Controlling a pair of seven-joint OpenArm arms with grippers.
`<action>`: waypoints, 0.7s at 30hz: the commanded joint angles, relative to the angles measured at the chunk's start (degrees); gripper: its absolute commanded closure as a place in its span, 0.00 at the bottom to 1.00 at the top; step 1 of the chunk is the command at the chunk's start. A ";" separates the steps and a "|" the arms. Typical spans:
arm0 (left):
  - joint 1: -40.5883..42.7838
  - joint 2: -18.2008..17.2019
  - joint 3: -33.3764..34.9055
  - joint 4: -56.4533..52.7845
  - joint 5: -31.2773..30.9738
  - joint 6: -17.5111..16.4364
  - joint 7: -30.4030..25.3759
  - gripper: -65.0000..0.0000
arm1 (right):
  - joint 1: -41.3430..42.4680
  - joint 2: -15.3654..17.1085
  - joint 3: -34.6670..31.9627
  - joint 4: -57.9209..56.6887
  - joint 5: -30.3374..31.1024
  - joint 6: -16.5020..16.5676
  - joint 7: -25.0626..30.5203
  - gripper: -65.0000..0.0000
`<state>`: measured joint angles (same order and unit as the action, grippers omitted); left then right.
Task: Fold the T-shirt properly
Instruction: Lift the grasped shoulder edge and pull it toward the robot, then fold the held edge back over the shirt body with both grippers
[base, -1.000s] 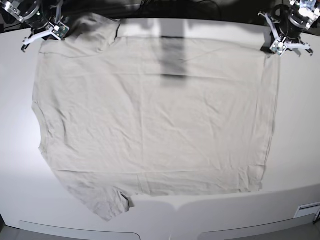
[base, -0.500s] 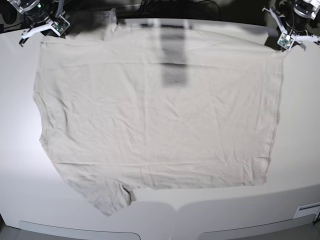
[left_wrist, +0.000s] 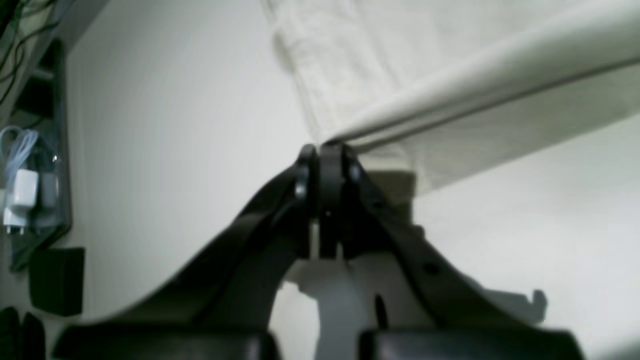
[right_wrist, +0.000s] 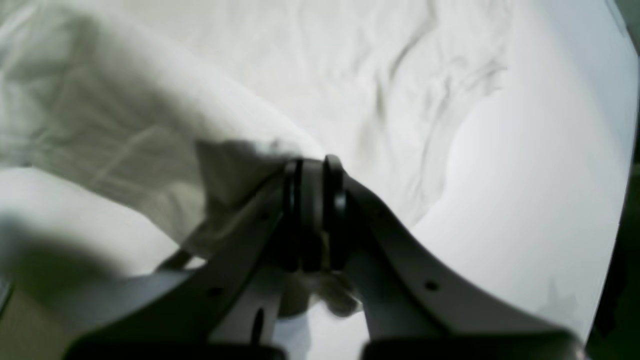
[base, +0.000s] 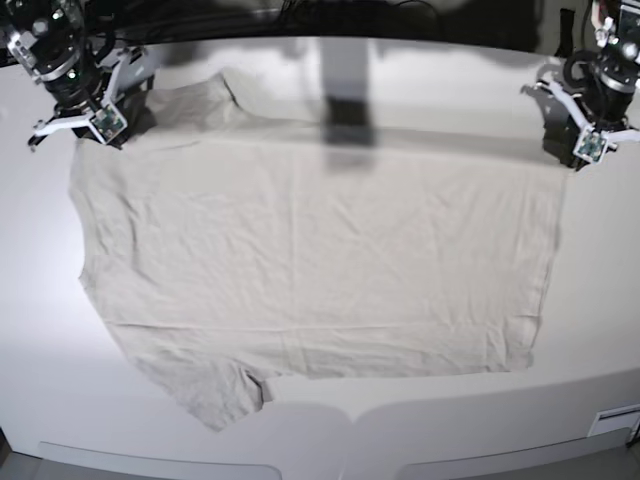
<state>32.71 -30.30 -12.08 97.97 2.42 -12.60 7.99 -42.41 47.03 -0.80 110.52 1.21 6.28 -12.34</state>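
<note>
Base view shows the T-shirt (base: 310, 270) spread wide across the white desk (base: 600, 300), with its far edge raised off the surface and strung between the two arms. The left gripper (base: 585, 150) has its jaws pinched together on one far corner of the cloth, and the right gripper (base: 95, 125) has its jaws pinched together on the other far corner, close to a sleeve. Below and ahead of both sets of jaws the rest of the garment lies flat, softly creased, with the second sleeve trailing at the near edge.

The left wrist view (left_wrist: 325, 150) confirms the hold: a taut ridge of fabric (left_wrist: 475, 65) runs away from the closed jaws, while a lower layer rests on the desk beneath them. The right wrist view (right_wrist: 312, 165) shows the same, a bunched fold of cloth rising from between the jaws, blurred but plainly lifted.

I judge this to be the first fold in progress, with the far edge picked up and ready to be carried over the body of the shirt. The next move probably calls for both arms to travel together a short way towards the near edge at matched height and pace, keeping the held edge straight, then lowering it as a narrow fold along the far side before the jaws part. Uneven travel would likely skew the fold.
</note>
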 joint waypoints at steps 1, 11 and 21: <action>-1.29 -0.98 -0.59 0.02 -0.59 0.90 -1.07 1.00 | 1.29 0.87 0.09 0.11 0.50 -0.83 1.01 1.00; -9.55 -1.01 -0.57 -8.48 -0.96 -4.26 -1.27 1.00 | 10.27 0.42 -0.79 -4.44 3.61 0.07 1.40 1.00; -14.01 -0.98 -0.57 -9.88 -1.01 -5.92 -0.52 1.00 | 21.18 0.07 -11.02 -11.56 3.48 2.12 1.97 1.00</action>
<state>18.98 -30.17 -12.05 87.37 1.63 -19.49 8.25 -21.69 46.17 -12.45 98.30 4.89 9.23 -11.25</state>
